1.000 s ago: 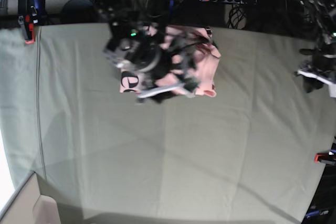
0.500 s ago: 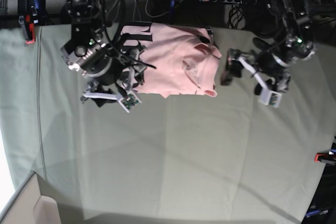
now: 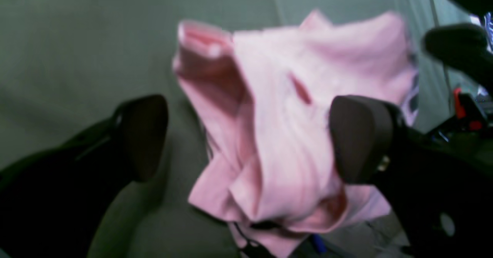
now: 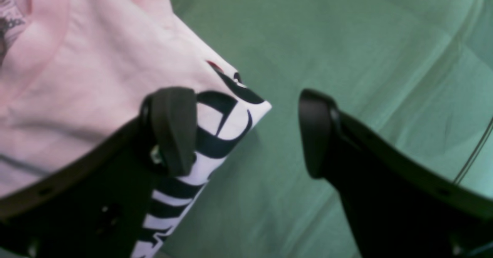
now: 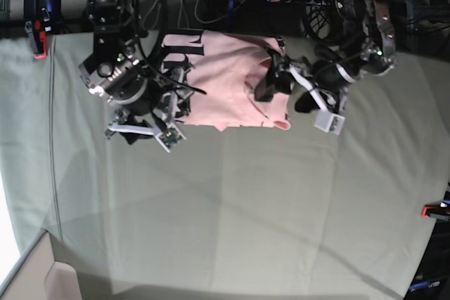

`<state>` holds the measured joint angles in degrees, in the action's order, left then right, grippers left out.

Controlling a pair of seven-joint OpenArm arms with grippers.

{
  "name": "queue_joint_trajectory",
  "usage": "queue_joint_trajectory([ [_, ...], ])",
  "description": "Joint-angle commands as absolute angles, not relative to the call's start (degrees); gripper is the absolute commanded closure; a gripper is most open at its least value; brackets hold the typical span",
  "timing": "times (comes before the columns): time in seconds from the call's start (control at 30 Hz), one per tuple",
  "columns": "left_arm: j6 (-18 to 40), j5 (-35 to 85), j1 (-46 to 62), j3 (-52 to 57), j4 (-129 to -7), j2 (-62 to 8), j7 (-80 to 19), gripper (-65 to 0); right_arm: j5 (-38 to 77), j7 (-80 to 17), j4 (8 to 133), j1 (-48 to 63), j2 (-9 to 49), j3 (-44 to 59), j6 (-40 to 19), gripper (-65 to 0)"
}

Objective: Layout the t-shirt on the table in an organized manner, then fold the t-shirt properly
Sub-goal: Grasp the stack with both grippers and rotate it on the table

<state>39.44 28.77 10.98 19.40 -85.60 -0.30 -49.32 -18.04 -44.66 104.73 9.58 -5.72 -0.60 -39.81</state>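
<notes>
Lying bunched near the tabletop's [image 5: 232, 201] far edge, the t-shirt [image 5: 232, 79] runs lengthwise along that edge. Its black lettering is unreadable. Left tool [image 5: 285, 89] and right tool [image 5: 172, 107] both gape, holding nothing.

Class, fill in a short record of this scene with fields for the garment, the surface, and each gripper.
garment: pink t-shirt, bunched and partly folded near the table's far edge, black lettering showing at one corner
surface: table covered in creased grey-green cloth
left gripper: open, jaws spread over the crumpled end of the shirt, nothing held
right gripper: open, one finger over the lettered corner, the other over bare cloth
fold: not yet laid out flat
</notes>
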Motion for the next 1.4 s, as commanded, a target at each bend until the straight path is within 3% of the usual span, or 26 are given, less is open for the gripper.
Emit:
queue_joint_trajectory([
  [0.0, 40.00, 30.37, 10.68, 19.38, -86.11, -0.40, -48.13, -65.0, -17.71, -43.82, 105.54, 9.10, -6.02, -0.66, -40.00, -42.2],
  [0.37, 40.00, 30.29, 11.74, 18.77, -78.20, -0.31, -48.13, -65.0, -17.71, -43.82, 105.54, 9.27, -6.11, -0.66, -40.00, -42.2],
  [0.53, 40.00, 29.67, 11.74, 12.79, -76.00, -0.75, -44.53, -64.3, -17.71, -43.82, 105.54, 9.54, -6.11, -0.66, -40.00, -42.2],
  [0.97, 40.00, 26.07, 11.47, 9.19, -76.00, -0.92, -43.03, 0.0, -17.80, -43.82, 105.63, 11.30, -6.02, -0.66, -40.00, -41.9],
  [1.17, 36.70, 25.98, 6.29, 8.22, -76.00, -2.59, -43.03, 0.0, -17.80, -43.65, 106.07, 10.77, -6.29, 6.02, -40.00, -41.9],
  [1.37, 36.26, 17.54, -3.56, -3.74, -74.77, -6.99, -42.51, 0.0, -17.80, -43.56, 106.07, 9.10, -6.37, 18.07, -40.00, -41.9],
])
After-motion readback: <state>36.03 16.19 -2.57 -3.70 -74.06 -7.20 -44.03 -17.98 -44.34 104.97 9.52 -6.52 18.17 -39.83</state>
